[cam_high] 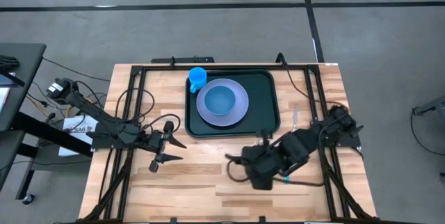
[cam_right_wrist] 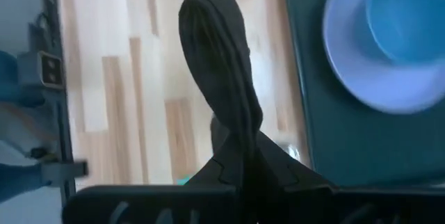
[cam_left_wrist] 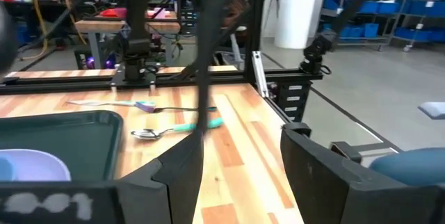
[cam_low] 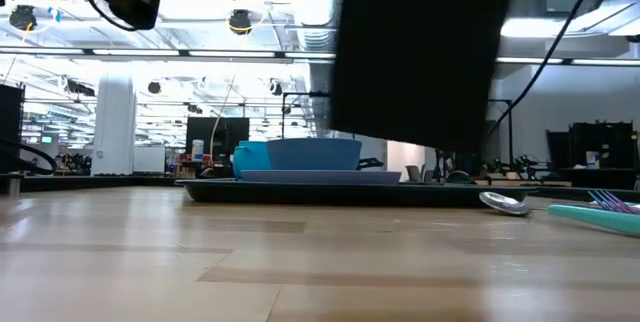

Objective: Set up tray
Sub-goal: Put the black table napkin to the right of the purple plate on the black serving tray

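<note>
The dark green tray (cam_high: 268, 88) sits at the table's far middle. On it rests a lavender plate (cam_high: 240, 109) with a blue bowl (cam_high: 220, 99) in it, and a blue cup (cam_high: 197, 78) stands in the tray's far left corner. My left gripper (cam_high: 172, 150) hovers open over the table, left of the tray's near left corner. My right gripper (cam_high: 231, 160) is shut and empty just near of the tray, pointing steeply down. In the right wrist view the right gripper's fingers (cam_right_wrist: 215, 64) stand together beside the tray (cam_right_wrist: 341, 147) and plate (cam_right_wrist: 354, 78).
A spoon with a teal handle (cam_left_wrist: 174, 130) and a fork (cam_left_wrist: 115, 103) lie on the wood right of the tray; the low view shows the spoon (cam_low: 505, 202) too. Black frame rails run along the table's left, right and far edges. Bare wood lies near of the tray.
</note>
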